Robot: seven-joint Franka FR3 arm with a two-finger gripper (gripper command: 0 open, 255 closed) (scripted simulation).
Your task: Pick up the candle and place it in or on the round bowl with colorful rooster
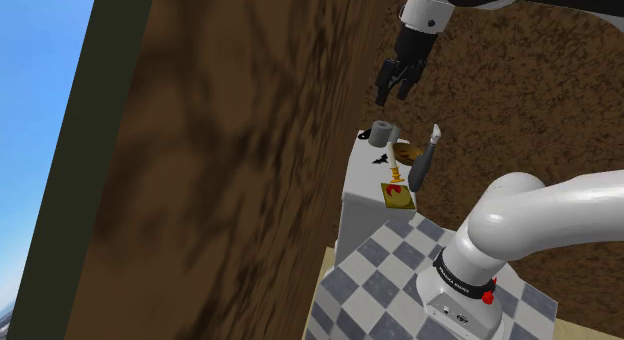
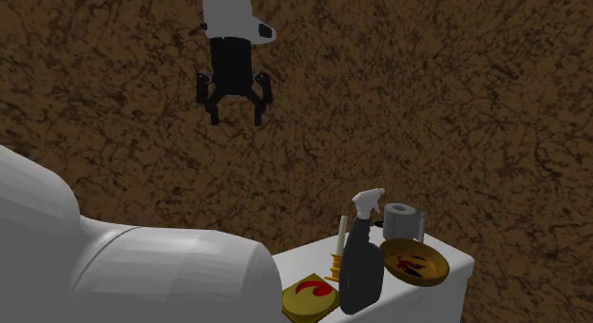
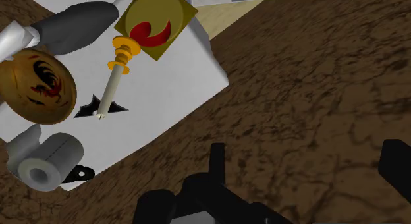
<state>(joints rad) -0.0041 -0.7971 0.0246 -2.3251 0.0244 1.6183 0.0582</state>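
We are hanging the gripper high up, well apart from the rooster bowl, its fingers standing wide apart around nothing; the candle is standing upright near that bowl.

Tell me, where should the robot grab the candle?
Probably on the candle's thin pale stick, above its orange holder. Come straight down from above with the open fingers on either side. The candle stands upright, and the bottle stands close beside it, so a sideways reach looks crowded.
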